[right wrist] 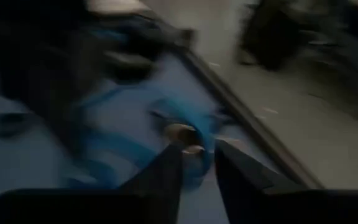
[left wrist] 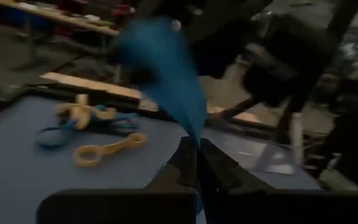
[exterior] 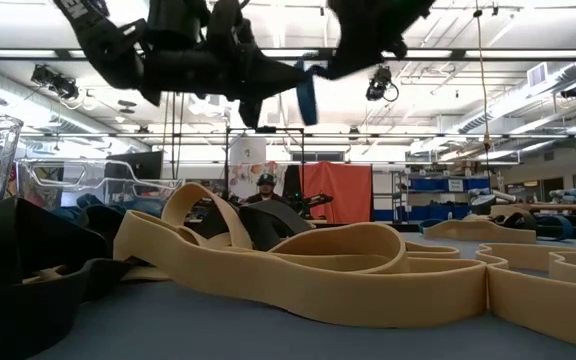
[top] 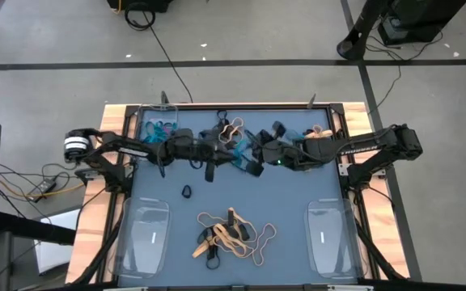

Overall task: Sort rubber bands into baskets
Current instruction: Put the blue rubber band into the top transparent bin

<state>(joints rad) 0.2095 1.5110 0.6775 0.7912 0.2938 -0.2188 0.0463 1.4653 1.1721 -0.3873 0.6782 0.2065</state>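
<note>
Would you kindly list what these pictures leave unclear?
- Right wrist view: motion blur smears the table; the blue band is barely readable.
- High view: both arms cover the rear bands; the rear basket contents are too small.
- Low view: tan bands up close block the table behind.

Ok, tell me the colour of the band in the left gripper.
Teal-blue band, clearest in the left wrist view.

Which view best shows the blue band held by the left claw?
The left wrist view: the blue band shows near the middle of the frame, rising from the shut left claw. The low view shows only a blue strip under the arms. The high view hides it among both arms. The right wrist view is too blurred to pick it out.
</note>
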